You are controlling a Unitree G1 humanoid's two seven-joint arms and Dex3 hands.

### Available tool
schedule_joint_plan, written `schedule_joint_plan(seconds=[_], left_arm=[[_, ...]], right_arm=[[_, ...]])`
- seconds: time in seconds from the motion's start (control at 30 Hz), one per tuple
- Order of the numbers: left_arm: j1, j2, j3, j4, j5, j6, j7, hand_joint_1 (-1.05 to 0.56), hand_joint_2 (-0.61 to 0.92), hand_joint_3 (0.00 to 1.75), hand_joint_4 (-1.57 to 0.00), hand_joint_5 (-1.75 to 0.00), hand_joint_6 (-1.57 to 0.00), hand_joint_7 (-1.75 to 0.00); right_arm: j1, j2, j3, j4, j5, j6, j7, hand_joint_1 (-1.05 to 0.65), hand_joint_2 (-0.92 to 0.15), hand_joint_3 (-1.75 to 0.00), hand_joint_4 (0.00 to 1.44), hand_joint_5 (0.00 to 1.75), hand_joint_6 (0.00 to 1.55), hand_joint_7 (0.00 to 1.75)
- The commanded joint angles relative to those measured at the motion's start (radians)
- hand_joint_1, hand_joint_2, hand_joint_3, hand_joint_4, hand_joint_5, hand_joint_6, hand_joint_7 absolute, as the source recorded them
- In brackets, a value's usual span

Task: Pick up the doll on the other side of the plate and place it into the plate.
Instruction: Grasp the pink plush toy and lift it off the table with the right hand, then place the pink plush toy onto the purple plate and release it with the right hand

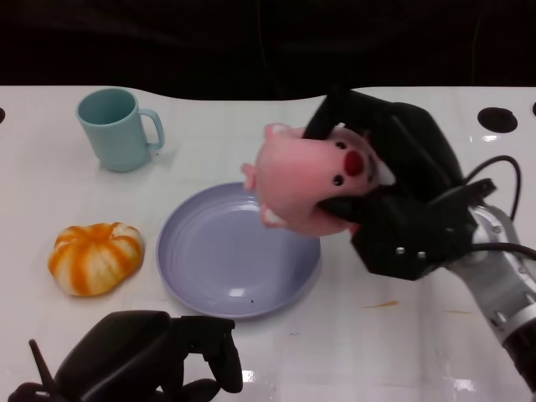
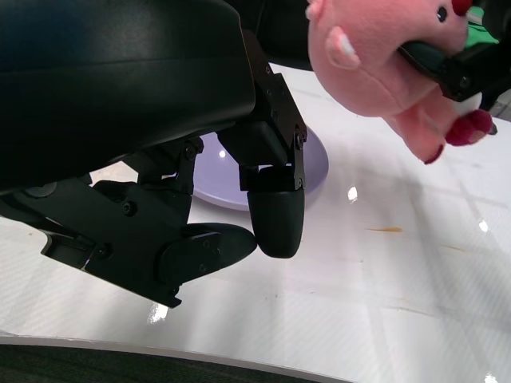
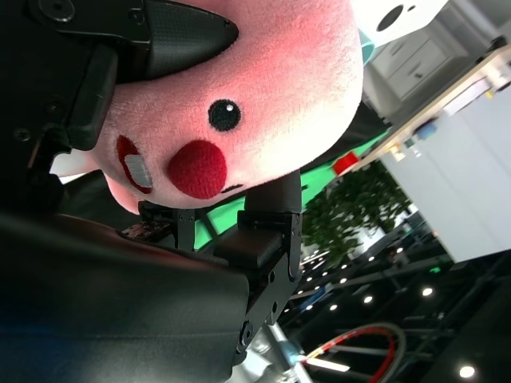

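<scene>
A pink plush pig doll (image 1: 306, 184) is gripped in the right hand (image 1: 394, 201), held above the right rim of the lavender plate (image 1: 209, 289) at centre frame. It should be carried leftward over the plate's middle, lowered, then released.

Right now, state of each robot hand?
Left robot hand: holds nothing, fingers curled in, low near the table's front edge.
Right robot hand: gripping the pink doll over the plate's far rim.

One doll (image 1: 306, 184), one plate (image 1: 237, 251) — one mug (image 1: 117, 129), one pumpkin (image 1: 95, 257).
</scene>
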Motion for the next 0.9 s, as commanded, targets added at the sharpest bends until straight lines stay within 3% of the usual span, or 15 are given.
schedule_joint_plan(seconds=[0.03, 0.3, 0.57, 0.67, 0.7, 0.77, 0.83, 0.9], left_arm=[[-0.012, -0.004, -0.003, 0.007, 0.010, 0.003, 0.013, -0.20, 0.67, 0.75, -0.74, -1.42, -0.76, -1.12], [-0.012, -0.017, -0.009, 0.007, 0.020, 0.004, 0.015, -0.20, 0.69, 0.73, -0.73, -1.42, -0.77, -1.12], [-0.015, -0.023, -0.011, 0.004, 0.027, 0.003, 0.011, -0.20, 0.70, 0.72, -0.74, -1.40, -0.77, -1.11], [-0.016, -0.023, -0.011, 0.008, 0.029, -0.001, 0.013, -0.20, 0.69, 0.72, -0.74, -1.40, -0.77, -1.11], [-0.016, -0.023, -0.010, 0.008, 0.029, -0.003, 0.014, -0.19, 0.69, 0.72, -0.74, -1.40, -0.77, -1.11], [-0.016, -0.022, -0.010, 0.010, 0.029, -0.007, 0.016, -0.19, 0.69, 0.72, -0.75, -1.41, -0.77, -1.11], [-0.015, -0.021, -0.009, 0.008, 0.031, -0.003, 0.013, -0.19, 0.68, 0.72, -0.74, -1.41, -0.77, -1.10], [-0.014, -0.022, -0.009, 0.005, 0.033, 0.003, 0.009, -0.20, 0.69, 0.73, -0.74, -1.41, -0.77, -1.11]], right_arm=[[-0.065, 0.034, 0.031, 0.004, -0.021, 0.009, 0.004, -0.18, -0.14, -1.67, 0.98, 1.75, 0.76, 1.75], [-0.137, 0.125, 0.095, 0.081, -0.065, 0.065, 0.007, -0.20, -0.17, -1.55, 0.99, 1.75, 0.78, 1.75], [-0.190, 0.151, 0.138, 0.162, -0.081, 0.077, 0.048, -0.19, -0.18, -1.44, 1.00, 1.75, 0.77, 1.75], [-0.203, 0.149, 0.145, 0.159, -0.055, 0.118, 0.155, -0.23, -0.31, -1.23, 0.92, 1.75, 0.83, 1.14], [-0.207, 0.142, 0.150, 0.154, -0.051, 0.128, 0.193, -0.28, -0.44, -0.96, 0.72, 1.40, 0.73, 0.77], [-0.214, 0.125, 0.166, 0.140, -0.060, 0.140, 0.248, -0.33, -0.61, -0.64, 0.61, 1.06, 0.73, 0.39], [-0.217, 0.102, 0.185, 0.118, -0.081, 0.156, 0.298, -0.50, -0.83, -0.29, 0.34, 0.73, 0.54, 0.13], [-0.216, 0.088, 0.197, 0.094, -0.089, 0.176, 0.342, -0.60, -0.90, -0.18, 0.18, 0.59, 0.41, 0.03]])
